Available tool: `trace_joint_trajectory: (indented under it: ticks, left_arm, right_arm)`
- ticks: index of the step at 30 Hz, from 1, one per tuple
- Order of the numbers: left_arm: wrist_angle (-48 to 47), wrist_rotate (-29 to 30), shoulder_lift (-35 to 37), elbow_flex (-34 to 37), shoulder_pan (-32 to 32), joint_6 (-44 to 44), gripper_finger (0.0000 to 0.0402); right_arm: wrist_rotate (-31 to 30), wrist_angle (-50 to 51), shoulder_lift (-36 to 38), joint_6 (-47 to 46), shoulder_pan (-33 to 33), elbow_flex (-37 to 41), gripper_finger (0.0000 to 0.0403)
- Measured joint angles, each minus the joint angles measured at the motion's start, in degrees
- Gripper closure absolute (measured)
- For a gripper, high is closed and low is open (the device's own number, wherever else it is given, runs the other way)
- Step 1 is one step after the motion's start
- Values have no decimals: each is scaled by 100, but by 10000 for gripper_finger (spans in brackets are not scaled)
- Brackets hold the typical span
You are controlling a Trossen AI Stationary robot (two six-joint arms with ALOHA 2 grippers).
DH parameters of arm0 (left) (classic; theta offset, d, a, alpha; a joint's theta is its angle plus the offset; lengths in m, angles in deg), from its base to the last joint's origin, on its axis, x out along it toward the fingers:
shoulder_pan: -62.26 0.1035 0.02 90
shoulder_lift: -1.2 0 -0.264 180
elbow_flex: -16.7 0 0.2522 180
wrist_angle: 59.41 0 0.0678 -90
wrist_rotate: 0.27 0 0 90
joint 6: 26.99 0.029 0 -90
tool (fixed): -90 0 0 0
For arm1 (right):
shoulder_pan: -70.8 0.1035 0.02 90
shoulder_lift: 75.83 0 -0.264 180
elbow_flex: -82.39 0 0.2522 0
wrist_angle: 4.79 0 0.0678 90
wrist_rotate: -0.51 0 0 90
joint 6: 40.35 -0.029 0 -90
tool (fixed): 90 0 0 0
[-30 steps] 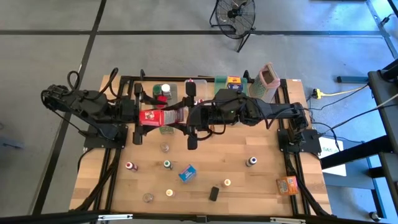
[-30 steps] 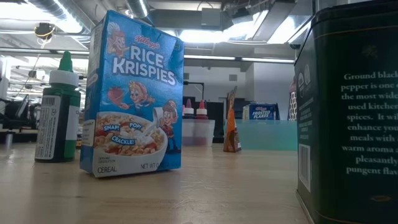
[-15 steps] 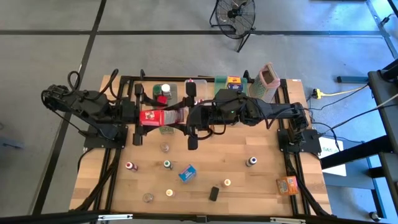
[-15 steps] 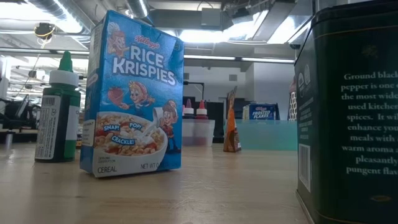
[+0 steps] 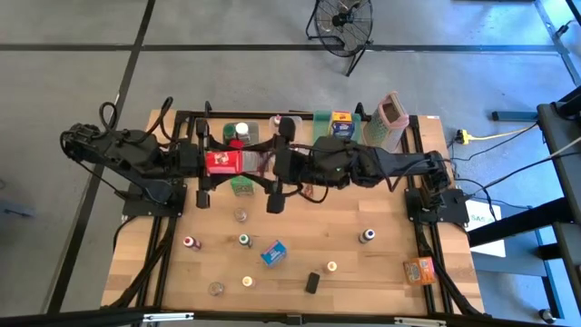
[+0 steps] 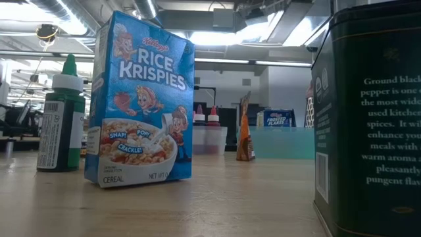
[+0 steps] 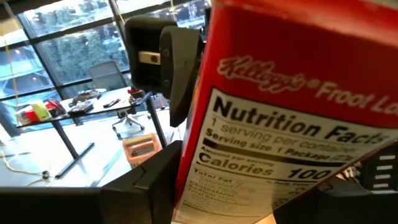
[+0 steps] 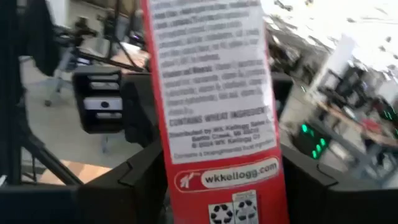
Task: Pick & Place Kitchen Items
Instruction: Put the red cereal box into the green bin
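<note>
Left gripper (image 5: 213, 163) is reaching in from the left side and clamping the red box (image 5: 224, 162). In its wrist view the box is filling the gap, wedged against a finger (image 7: 152, 186).

- The red box is hanging in the air over the back-middle of the table (image 5: 381, 272), lying on its side between the two arms and touching nothing below.
- Right gripper (image 5: 263, 166) is meeting the other end of the box from the right. The box is crowding its wrist view too, but I cannot tell whether this claw is gripping or letting go.
- Judgement: both arms are sharing one box because a handover is going on. The box is being held level and end-on so that each claw is getting its own end.
- Further right, the grater (image 5: 392, 113) is standing at the back edge, out of the way.
- Loose items are waiting on the front half: a blue box (image 5: 273, 252) near the middle, a bottle (image 5: 367, 236) to its right, and an orange box (image 5: 419, 269) at the right corner.
- They are lying well apart, so each should be leaving room for a claw.
</note>
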Motion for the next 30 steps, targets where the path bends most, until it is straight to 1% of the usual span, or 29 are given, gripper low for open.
trace_joint_trajectory:
  ticks: [2, 4, 10, 13, 17, 19, 23, 26, 28, 30]
  left_arm:
    - [-76, -10, -4, 0, 0, -26, 206]
    - [-167, -11, 10, 0, -9, -98, 206]
    - [-541, 202, 60, -2, 0, -341, 206]
    - [-773, 184, 86, -4, -8, -413, 206]
    - [-891, 185, 87, -4, -7, -411, 206]
    - [-889, 183, 90, -4, -7, -409, 206]
    - [-888, 170, 90, -4, -1, -403, 206]
    - [-888, 162, 90, -4, 38, -406, 206]
    - [-888, 161, 90, -4, 44, -407, 206]
    - [-888, 146, 90, -4, 44, -407, 206]
  right_arm:
    - [-304, 126, 6, 87, 111, 0, 154]
    - [-603, 208, 9, 394, 234, 0, 149]
    - [-2144, 445, 129, 1115, 628, 9, 147]
    - [-2681, 594, 190, 1345, 791, 9, 148]
    - [-3082, 744, 305, 1397, 963, 9, 148]
    - [-3375, 745, 375, 1403, 1029, 9, 149]
    - [-4340, 735, 417, 1412, 1140, 0, 149]
    - [-4969, 669, 420, 1643, 1257, 0, 149]
    - [-5094, 659, 422, 1681, 1344, 0, 149]
    - [-5028, 666, 424, 1688, 1421, 0, 149]
